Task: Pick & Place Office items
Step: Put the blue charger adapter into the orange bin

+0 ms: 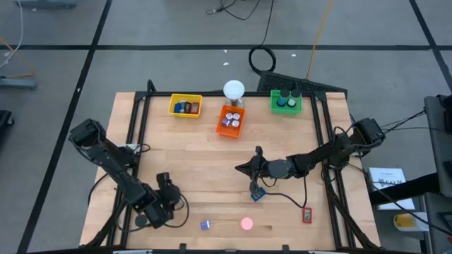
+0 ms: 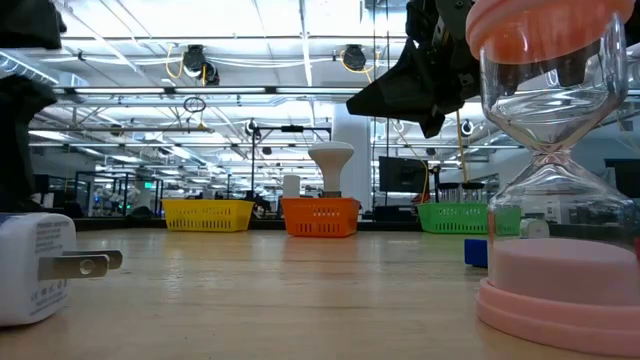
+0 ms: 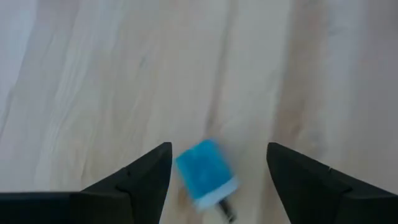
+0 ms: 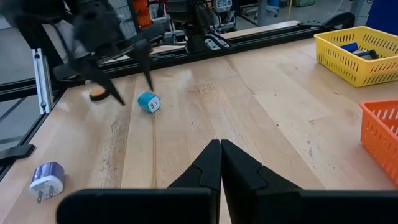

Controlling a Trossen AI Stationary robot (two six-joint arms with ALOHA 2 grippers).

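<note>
Left wrist view shows you the blue charger plug [image 3: 205, 172] lying loose on the table [image 3: 124, 74] near its front-left corner, between the left gripper's [image 3: 219, 163] spread fingers. It looks light, hard and smooth; grip its flat sides. Right gripper [image 4: 220, 160] is pressed together.

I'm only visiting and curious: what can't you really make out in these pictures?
- Left wrist view: the blue charger lying between the fingers of the open left hand is blurred.
- Low view: the walls of the yellow tray, orange tray and green tray hide part of their contents.
- Low view: the pink hourglass is cut off by the picture's top and right edges.
- High view: the pieces inside the trays are too small to name.
</note>
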